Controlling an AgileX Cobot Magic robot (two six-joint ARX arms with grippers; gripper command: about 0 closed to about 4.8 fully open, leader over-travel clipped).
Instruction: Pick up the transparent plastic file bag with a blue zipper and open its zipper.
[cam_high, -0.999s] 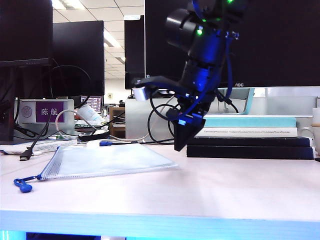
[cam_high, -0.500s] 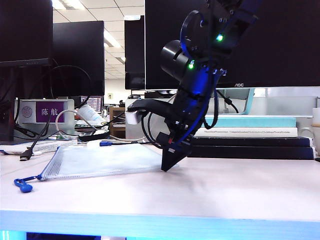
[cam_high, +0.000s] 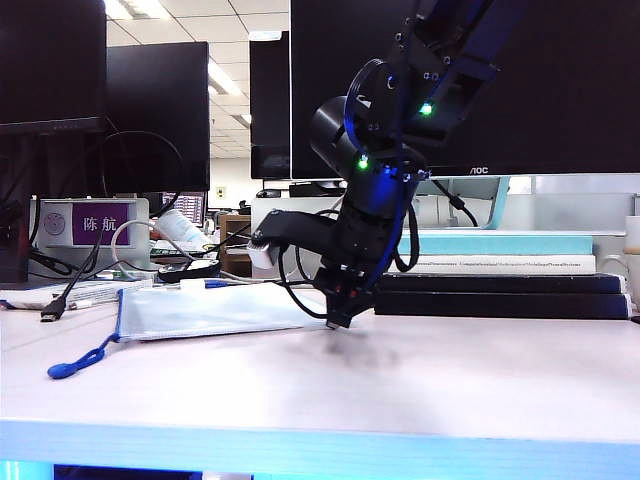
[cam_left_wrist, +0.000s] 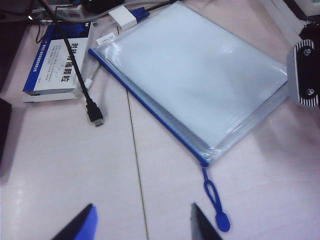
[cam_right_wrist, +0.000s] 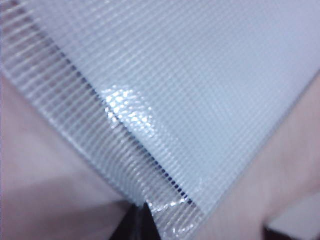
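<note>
Right gripper (cam_high: 338, 318), fingers pressed together on the corner of the file bag (cam_high: 215, 310), at the end farthest from the zipper pull. The right wrist view shows the mesh plastic puckered and glossy just where it enters the dark fingertips (cam_right_wrist: 142, 222), so the pinch appears to have caught the sheet itself. The bag lies on the table (cam_high: 450, 380), reaching away from this gripper toward the left arm's side; gripping the far corner probably anchors the bag so that the zipper can be drawn against it.

Left gripper (cam_left_wrist: 142, 220), fingers spread and holding nothing, hovers above the table. Just beyond its fingertips lies the blue cord pull (cam_left_wrist: 215, 200), hanging off the end of the zipper (cam_left_wrist: 150, 107), which runs along the bag's nearer long edge (a placement that suits a reach for the pull).

The zipper looks closed along its whole length. The bag seems flat and empty; nothing shows through its translucent wall.
</note>
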